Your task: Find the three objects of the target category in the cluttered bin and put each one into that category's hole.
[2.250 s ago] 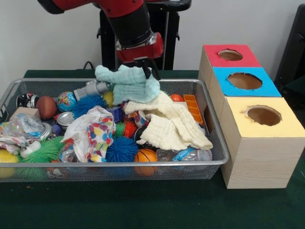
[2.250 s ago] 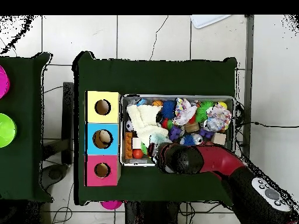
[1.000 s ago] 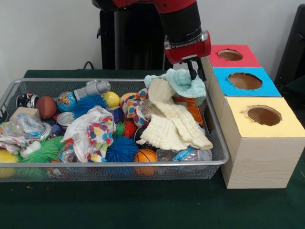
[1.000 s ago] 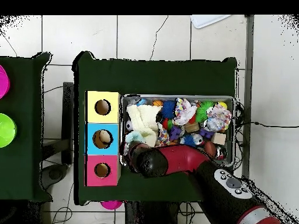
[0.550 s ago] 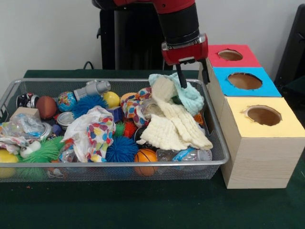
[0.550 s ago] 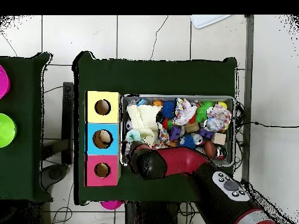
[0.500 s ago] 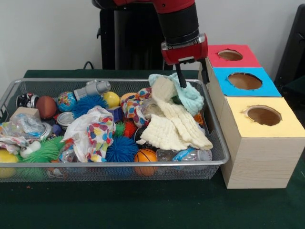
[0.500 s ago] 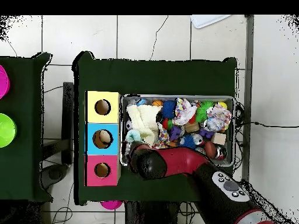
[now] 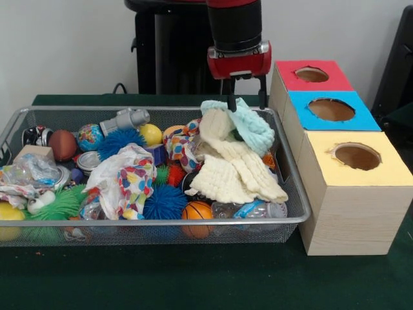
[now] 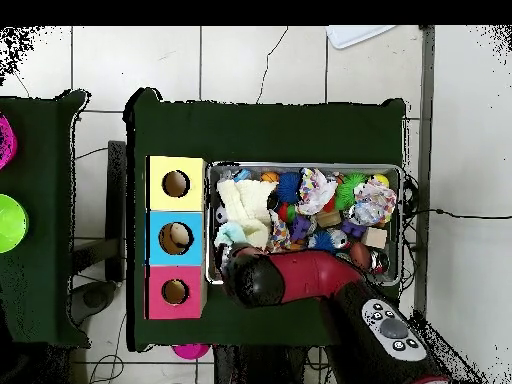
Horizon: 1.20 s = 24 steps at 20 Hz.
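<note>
The bin (image 9: 155,222) is a wide silver wire-mesh basket full of toys and cloths; it also shows in the overhead view (image 10: 300,165). A mint-green cloth (image 9: 250,124) lies at its right end, partly on a cream cloth (image 9: 232,171). My gripper (image 9: 246,103) hangs open and empty at the mint cloth, its fingers (image 9: 231,100) apart and their tips touching it. Three boxes with holes stand to the right of the bin: red (image 9: 312,75), blue (image 9: 331,110) and yellow (image 9: 357,157). In the overhead view the arm (image 10: 290,278) hides the gripper; the mint cloth (image 10: 228,235) shows beside it.
The bin also holds a patterned cloth (image 9: 126,177), blue spiky balls (image 9: 164,201), a green spiky ball (image 9: 55,206), a small basketball (image 9: 197,212), a brown football (image 9: 62,144) and a grey toy (image 9: 126,119). The boxes stand close against the bin's right wall.
The gripper carried the mint cloth from the bin's middle to its right end, let it go there, then opened and rose a little. The cloth now rests on the cream cloth.
</note>
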Tool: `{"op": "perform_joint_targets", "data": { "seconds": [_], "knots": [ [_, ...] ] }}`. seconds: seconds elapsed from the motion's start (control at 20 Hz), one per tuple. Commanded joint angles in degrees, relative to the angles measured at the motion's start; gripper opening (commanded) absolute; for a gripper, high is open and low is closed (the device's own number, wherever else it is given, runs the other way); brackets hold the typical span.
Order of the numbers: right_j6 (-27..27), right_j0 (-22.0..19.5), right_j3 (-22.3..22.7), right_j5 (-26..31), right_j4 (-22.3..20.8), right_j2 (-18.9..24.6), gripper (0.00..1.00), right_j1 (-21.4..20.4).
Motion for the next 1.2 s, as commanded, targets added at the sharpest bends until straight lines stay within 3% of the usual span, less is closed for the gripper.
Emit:
{"op": "perform_joint_targets", "data": {
  "seconds": [0.05,0.25,0.55,0.95,1.2],
  "knots": [
    [-2.89,2.08,-10.08,8.39,-6.18,-5.70,1.00,-5.12],
    [-4.63,2.71,-12.47,9.22,-9.63,-6.44,1.00,-5.75],
    [-7.63,-0.05,-13.04,8.91,-12.43,-4.84,1.00,-5.03],
    [-9.26,-6.39,-10.00,3.59,-17.47,-3.04,1.00,-1.56],
    [-10.04,-10.46,-8.37,0.00,-23.73,-2.88,1.00,0.85]
  ]
}}
